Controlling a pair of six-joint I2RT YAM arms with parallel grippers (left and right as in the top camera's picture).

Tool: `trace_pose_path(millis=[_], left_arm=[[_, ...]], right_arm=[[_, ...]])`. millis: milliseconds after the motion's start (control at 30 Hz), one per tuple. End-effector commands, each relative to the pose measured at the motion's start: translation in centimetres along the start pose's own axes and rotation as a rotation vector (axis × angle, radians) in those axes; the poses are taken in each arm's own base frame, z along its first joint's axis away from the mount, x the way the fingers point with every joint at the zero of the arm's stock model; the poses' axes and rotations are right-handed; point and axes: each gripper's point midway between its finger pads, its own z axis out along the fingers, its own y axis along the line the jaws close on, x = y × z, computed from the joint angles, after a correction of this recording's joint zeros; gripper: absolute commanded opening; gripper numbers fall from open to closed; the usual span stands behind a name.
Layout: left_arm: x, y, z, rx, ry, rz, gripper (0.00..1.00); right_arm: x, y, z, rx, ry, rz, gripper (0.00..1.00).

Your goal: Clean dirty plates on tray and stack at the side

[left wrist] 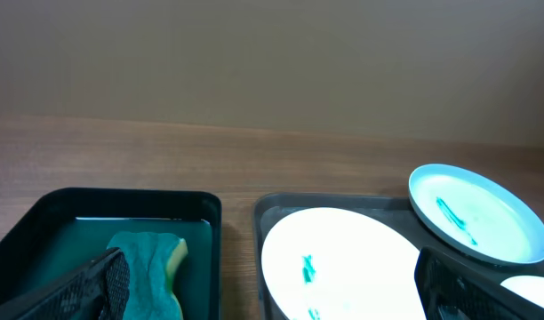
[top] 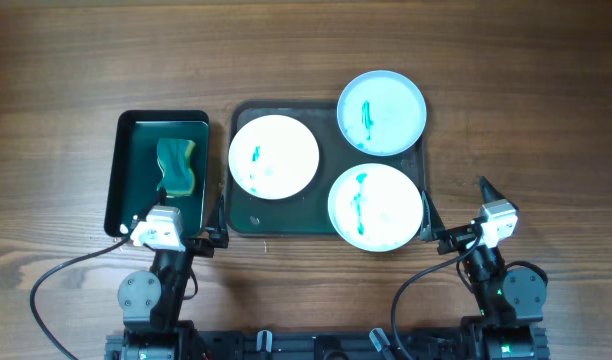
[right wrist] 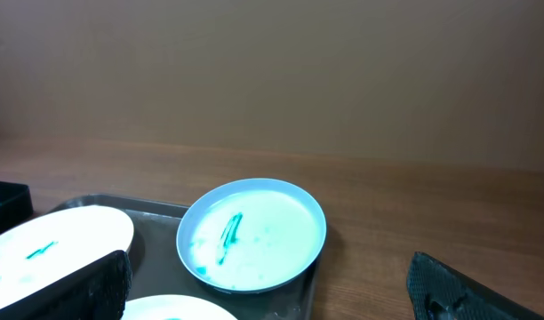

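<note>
Plates point(top: 274, 156) on the tray point(top: 276, 219) carry teal streaks, apparently smears.

The left arm point(top: 151, 285) and the right arm point(top: 506, 285), at the bottom of the overhead frame, are black with round grey joint housings. Each wrist bears a white boxy camera block point(top: 158, 229). Thin black cables point(top: 74, 259) curve off each arm. The fingers point(left wrist: 85, 289) are black and cross-hatched.

Teal-green streaks mark three white plates: the left plate point(top: 274, 157), the near-right plate point(top: 375, 207) and the pale-blue-tinted far-right plate point(top: 382, 112), all set against a dark grey-green tray point(top: 276, 215). A teal, yellow-edged sponge point(top: 176, 167) contrasts with a glossy black tray point(top: 127, 180) on the brown wood-grain table point(top: 86, 60).
</note>
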Motion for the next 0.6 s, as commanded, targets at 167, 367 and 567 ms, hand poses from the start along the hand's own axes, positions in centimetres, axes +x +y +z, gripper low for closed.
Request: trace_pose_path(millis=[167, 367, 567], left_arm=[[-2.1, -0.9, -0.2, 0.046, -0.085, -0.007, 1.0], [-6.4, -2.8, -0.1, 0.104, 0.034, -0.059, 1.0], [-11.1, -4.2, 4.1, 0.117, 0.444, -0.156, 1.0]], right_arm=[[-0.2, 0.4, 0.0, -0.023, -0.01, 0.005, 1.0], [-5.5, 1.8, -0.8, -0.1, -0.118, 0.108, 1.0], [-10.4, 2.3, 1.0, -0.126, 0.116, 0.146, 1.0]])
